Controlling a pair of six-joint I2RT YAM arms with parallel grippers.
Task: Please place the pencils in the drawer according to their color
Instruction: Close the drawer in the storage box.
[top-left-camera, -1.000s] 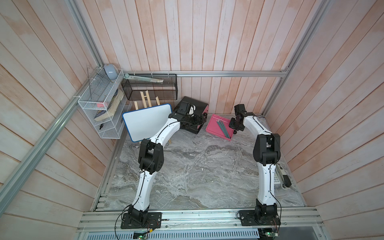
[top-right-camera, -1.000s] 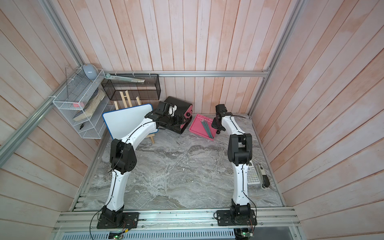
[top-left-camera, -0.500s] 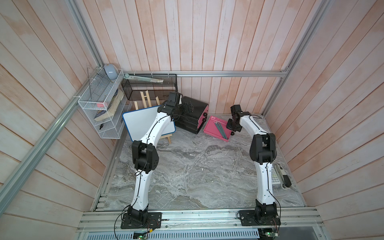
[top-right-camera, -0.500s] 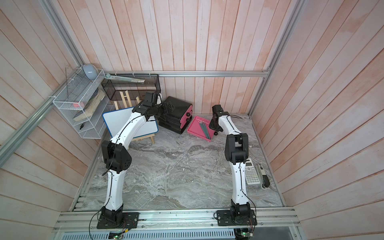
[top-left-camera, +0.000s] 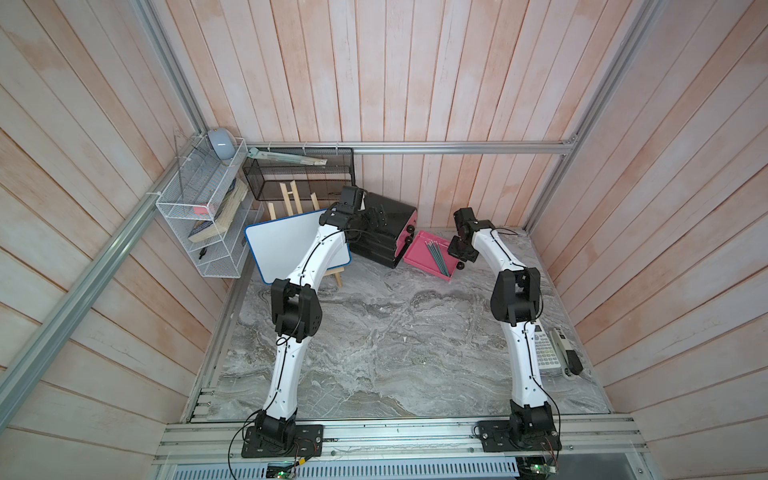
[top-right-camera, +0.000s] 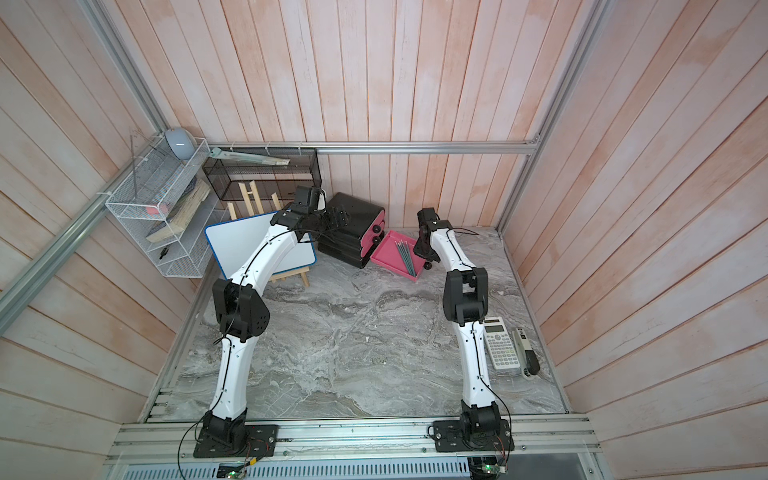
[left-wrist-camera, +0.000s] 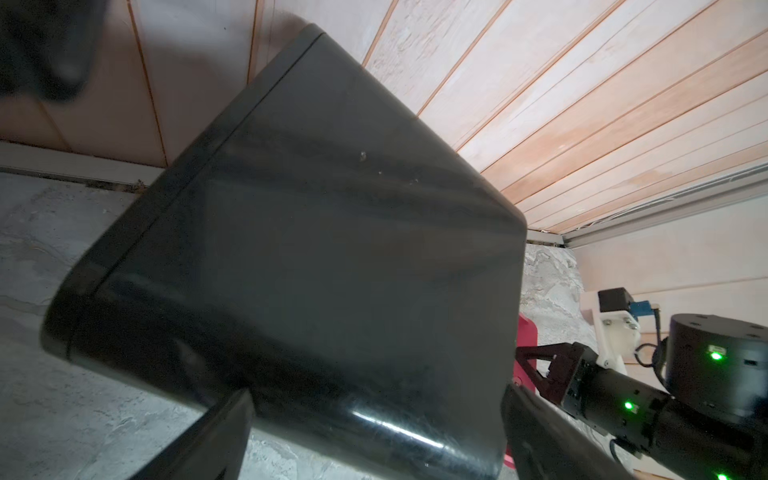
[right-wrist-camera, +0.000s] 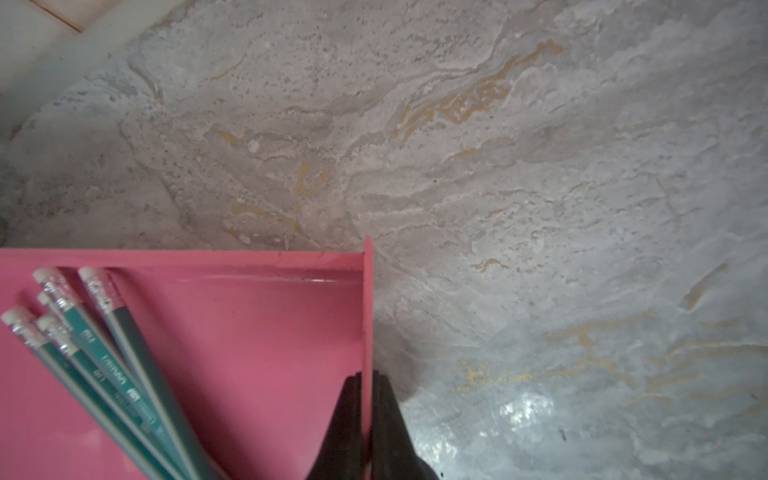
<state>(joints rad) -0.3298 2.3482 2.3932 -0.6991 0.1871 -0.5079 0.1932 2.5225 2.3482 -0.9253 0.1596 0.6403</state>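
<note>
Right end effector (top-left-camera: 454, 254): in both top views it sits at the 3 o'clock edge of the pink drawer tray (top-left-camera: 418, 258) — jaws hidden from up there.
Left end effector (top-left-camera: 376, 217): over the top of the black drawer cabinet (top-left-camera: 397, 211), which stands at 12 o'clock on the desk (top-left-camera: 395, 332).
Tray position: on the desk at the cabinet's 4 o'clock, just beside its pink front.
Pencils (top-left-camera: 437, 258): a teal-green bunch lying inside the tray.
Calculator (top-right-camera: 500, 343): at the desk's 4 o'clock, well apart from the tray.
Left wrist view: left end effector (left-wrist-camera: 374, 392) released, fingers (left-wrist-camera: 216, 436) spread wide with the cabinet (left-wrist-camera: 311, 249) filling the gap; whether they touch it, I cannot tell.
Right wrist view: right end effector (right-wrist-camera: 366, 380) clenched on the tray's thin side wall (right-wrist-camera: 367, 311) — a finger on each face. Five pencils (right-wrist-camera: 124, 365) with white erasers and silver ferrules rest in the tray; bare marble desk (right-wrist-camera: 540, 166) lies beyond.
</note>
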